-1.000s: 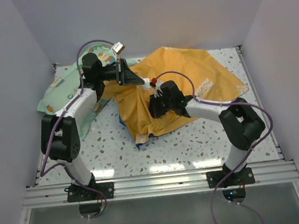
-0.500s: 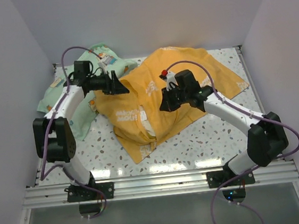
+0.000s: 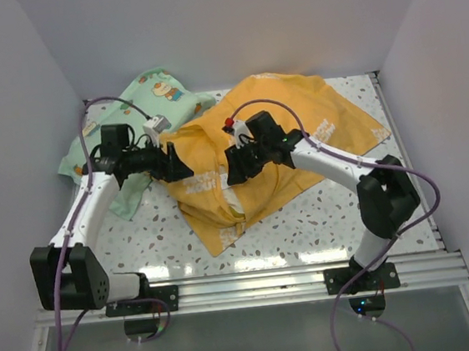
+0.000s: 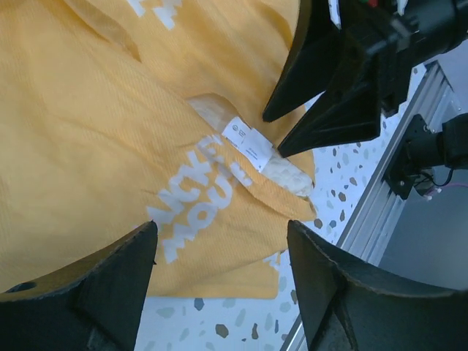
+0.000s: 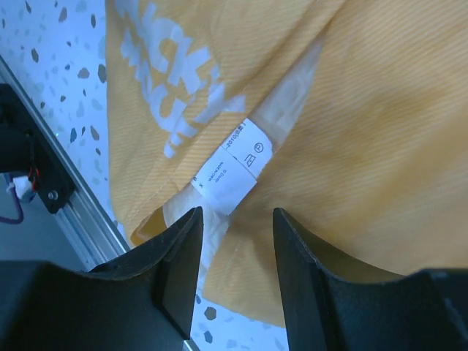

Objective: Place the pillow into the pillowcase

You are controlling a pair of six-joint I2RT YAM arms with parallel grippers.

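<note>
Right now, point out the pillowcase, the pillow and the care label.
pillowcase (image 3: 336, 102), top external view, on its flat orange far-right part.
pillow (image 4: 287, 172), left wrist view, on the cream strip showing in the opening.
care label (image 5: 232, 170), right wrist view, on the white tag's middle.

The top view looks down from above and behind the bench's (image 3: 306, 218) near edge and takes in all four corners. Both wrist views hang close over the pillowcase (image 4: 88, 131) mid-bench. They share its white label (image 5: 234, 164) and the near rail (image 4: 380, 197). The left one faces the right gripper (image 4: 274, 137).
</note>
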